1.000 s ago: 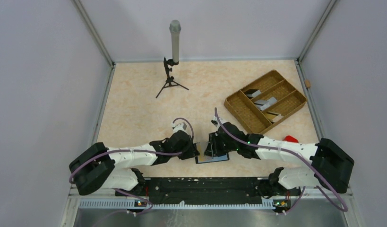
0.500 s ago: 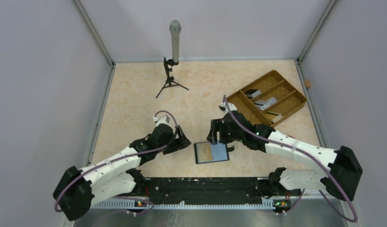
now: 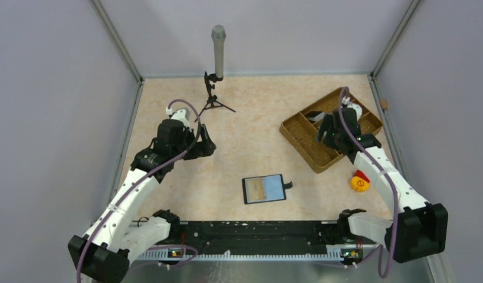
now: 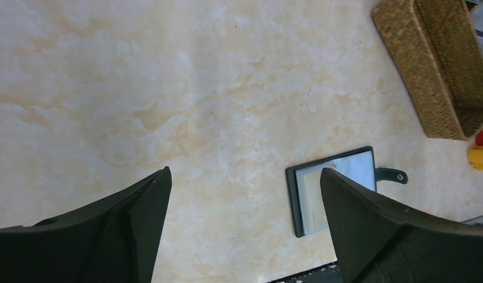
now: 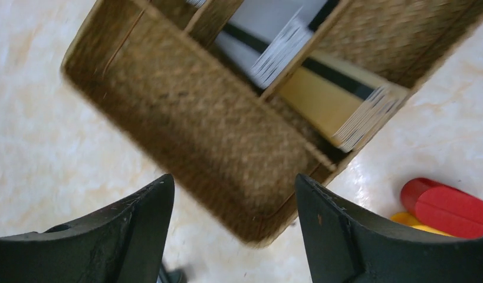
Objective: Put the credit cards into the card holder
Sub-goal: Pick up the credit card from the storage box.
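Note:
The card holder (image 3: 263,189) lies open and flat on the table near the front edge, tan and pale blue lining up, clasp tab to the right. The left wrist view shows it (image 4: 306,197) partly behind one finger. The credit cards (image 5: 274,53) lie in the compartments of the brown woven tray (image 3: 298,138), pale grey and dark ones (image 3: 314,116). My left gripper (image 3: 204,146) hangs open and empty over bare table far left of the holder, its jaws (image 4: 245,171) wide apart. My right gripper (image 3: 326,132) is open and empty above the tray (image 5: 197,118), fingertips (image 5: 234,177) over its near wall.
A microphone on a small tripod (image 3: 217,59) stands at the back centre. A red and yellow object (image 3: 359,181) sits on the table just in front of the tray, also in the right wrist view (image 5: 445,206). Grey walls close in the table on three sides.
Both grippers were together at the card holder; both have opened and pulled away. The left arm swung back and left, the right arm swung out over the tray. The holder now lies uncovered.

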`<state>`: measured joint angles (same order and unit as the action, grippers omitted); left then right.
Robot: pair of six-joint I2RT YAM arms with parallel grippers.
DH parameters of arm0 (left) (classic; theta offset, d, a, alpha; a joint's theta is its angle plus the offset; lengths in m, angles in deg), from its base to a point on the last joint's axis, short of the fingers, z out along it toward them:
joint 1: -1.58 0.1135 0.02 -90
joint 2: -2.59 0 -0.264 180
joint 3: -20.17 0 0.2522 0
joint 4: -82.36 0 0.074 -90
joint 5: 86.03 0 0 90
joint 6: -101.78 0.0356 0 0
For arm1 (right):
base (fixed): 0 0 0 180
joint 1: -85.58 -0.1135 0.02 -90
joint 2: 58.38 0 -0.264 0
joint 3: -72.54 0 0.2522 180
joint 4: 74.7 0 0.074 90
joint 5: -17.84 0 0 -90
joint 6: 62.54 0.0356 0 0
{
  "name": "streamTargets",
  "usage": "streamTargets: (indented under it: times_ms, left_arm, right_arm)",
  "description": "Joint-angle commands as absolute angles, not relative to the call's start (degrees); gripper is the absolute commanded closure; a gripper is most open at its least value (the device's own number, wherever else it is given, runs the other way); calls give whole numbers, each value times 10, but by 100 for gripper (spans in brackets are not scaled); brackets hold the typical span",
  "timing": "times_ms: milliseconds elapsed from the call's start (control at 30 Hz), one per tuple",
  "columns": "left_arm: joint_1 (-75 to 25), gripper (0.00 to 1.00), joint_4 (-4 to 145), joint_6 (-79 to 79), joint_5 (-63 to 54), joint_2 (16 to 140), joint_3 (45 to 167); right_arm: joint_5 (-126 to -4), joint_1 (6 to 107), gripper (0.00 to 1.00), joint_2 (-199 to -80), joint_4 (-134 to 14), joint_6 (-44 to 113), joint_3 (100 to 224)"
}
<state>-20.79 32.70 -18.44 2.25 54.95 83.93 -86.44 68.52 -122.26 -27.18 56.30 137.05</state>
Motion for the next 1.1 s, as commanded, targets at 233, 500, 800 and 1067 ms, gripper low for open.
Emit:
streamTargets:
  times_ms: [233, 500, 800, 1067]
  left_arm:
    - [-173, 1, 330, -51, 55, 591, 856]
    - [-168, 1, 336, -49, 24, 593, 849]
    - [-166, 1, 340, -46, 19, 594, 847]
    - [-165, 1, 341, -45, 17, 596, 846]
  right_arm:
    - [-858, 820, 28, -1361, -393, 558, 1439]
    - [-827, 851, 28, -1443, -449, 573, 1462]
    - [-844, 851, 30, -1523, -437, 585, 1489]
    - [-846, 851, 36, -1515, -435, 586, 1459]
